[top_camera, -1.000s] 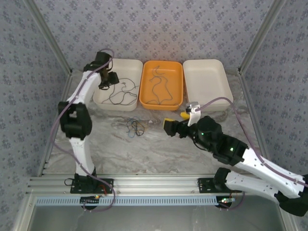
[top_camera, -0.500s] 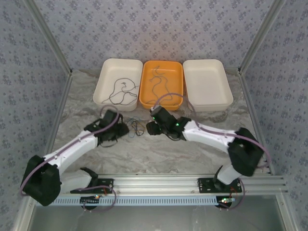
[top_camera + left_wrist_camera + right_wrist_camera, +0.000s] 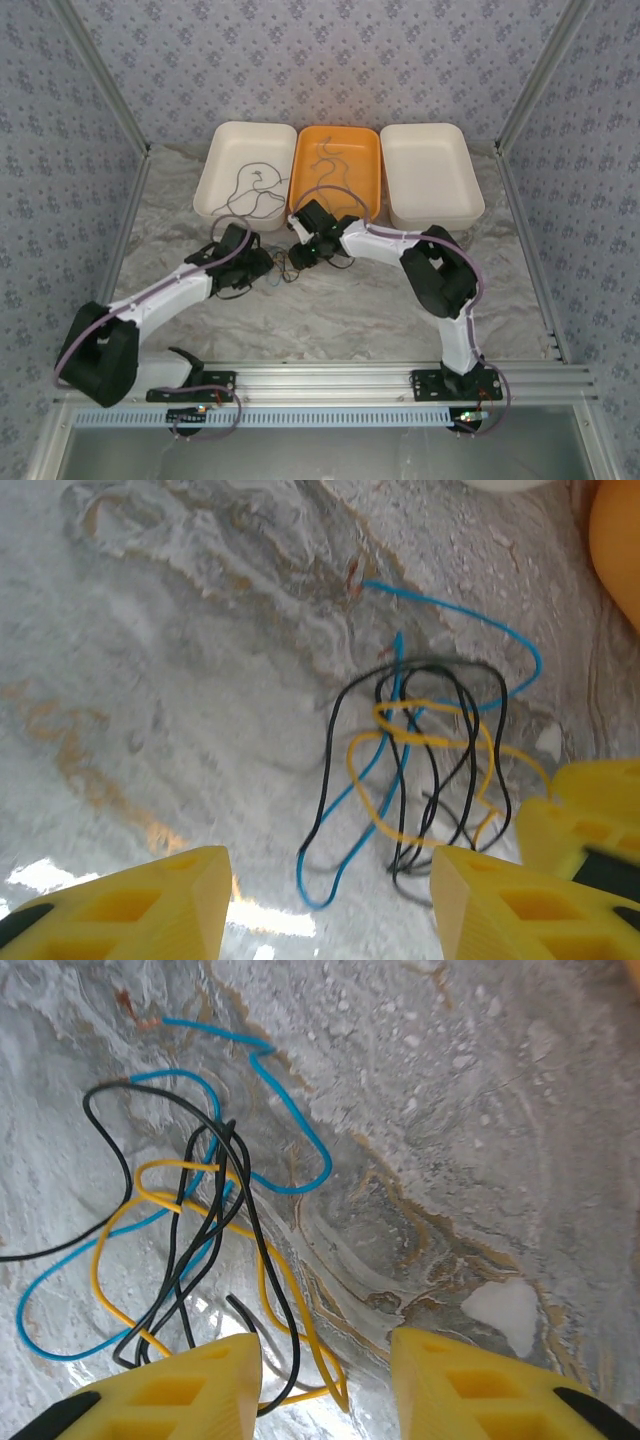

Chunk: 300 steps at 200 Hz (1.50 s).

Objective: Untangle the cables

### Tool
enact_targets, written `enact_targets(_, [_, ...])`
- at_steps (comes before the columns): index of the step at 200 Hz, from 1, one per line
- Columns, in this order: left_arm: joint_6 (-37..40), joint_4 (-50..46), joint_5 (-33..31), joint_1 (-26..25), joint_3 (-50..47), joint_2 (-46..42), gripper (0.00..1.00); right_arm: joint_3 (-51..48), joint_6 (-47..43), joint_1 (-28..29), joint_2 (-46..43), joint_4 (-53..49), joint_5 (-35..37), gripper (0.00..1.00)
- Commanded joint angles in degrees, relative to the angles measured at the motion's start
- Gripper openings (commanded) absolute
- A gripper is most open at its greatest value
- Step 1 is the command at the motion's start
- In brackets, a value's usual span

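A small tangle of cables [image 3: 283, 264] lies on the marble table in front of the trays: blue, black and yellow strands looped through each other [image 3: 430, 740]. My left gripper [image 3: 268, 266] is low at the tangle's left side, open [image 3: 325, 900], with a blue loop and black strands just ahead of its yellow fingers. My right gripper [image 3: 299, 257] sits at the tangle's right side, jaws apart [image 3: 325, 1385]; a yellow loop [image 3: 335, 1380] and a black strand [image 3: 265, 1260] lie between its fingers. The right fingers [image 3: 585, 815] show at the left wrist view's right edge.
Three trays stand in a row at the back: a white one [image 3: 222, 150] holding a dark cable, an orange one [image 3: 372, 160] holding another, and a white one [image 3: 430, 175]. Patterned walls close in the sides. Open table lies in front of the tangle.
Both arms have swung in to the tangle, the left from over the left white tray, the right from the table's right side. The right jaws have narrowed.
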Motion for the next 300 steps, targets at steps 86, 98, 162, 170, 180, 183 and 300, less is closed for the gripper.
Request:
enact_targets(86, [7.7, 9.5, 2.6, 1.4, 9.8, 19.0, 0.55, -5.5, 0.8, 0.0, -4.7, 3.8, -0.3, 0.00])
enact_targets(98, [7.6, 10.2, 2.2, 1.3, 10.2, 21.3, 0.48, -7.6, 1.4, 0.1, -7.5, 4.3, 0.3, 0.00])
enact_targets(162, [5.9, 14.0, -5.1, 1.5, 2.2, 17.2, 0.00, -20.3, 4.0, -2.9, -27.0, 1.5, 7.6, 0.00])
enact_targets(170, [6.2, 13.7, -5.4, 1.6, 1.7, 15.3, 0.00, -21.2, 4.0, -3.6, -29.3, 1.0, 8.5, 0.00])
enact_targets(180, [6.6, 12.6, -6.0, 1.5, 1.4, 13.1, 0.00, -21.7, 3.7, -4.2, -31.5, 0.4, 8.8, 0.00])
enact_targets(183, [6.6, 12.2, -6.1, 1.6, 1.4, 12.4, 0.00, -21.7, 3.6, -4.4, -32.1, 0.3, 8.6, 0.00])
enact_targets(300, [5.2, 1.7, -8.7, -10.3, 2.7, -14.7, 0.48, -17.9, 2.1, -5.8, -38.0, -1.7, 1.8, 0.00])
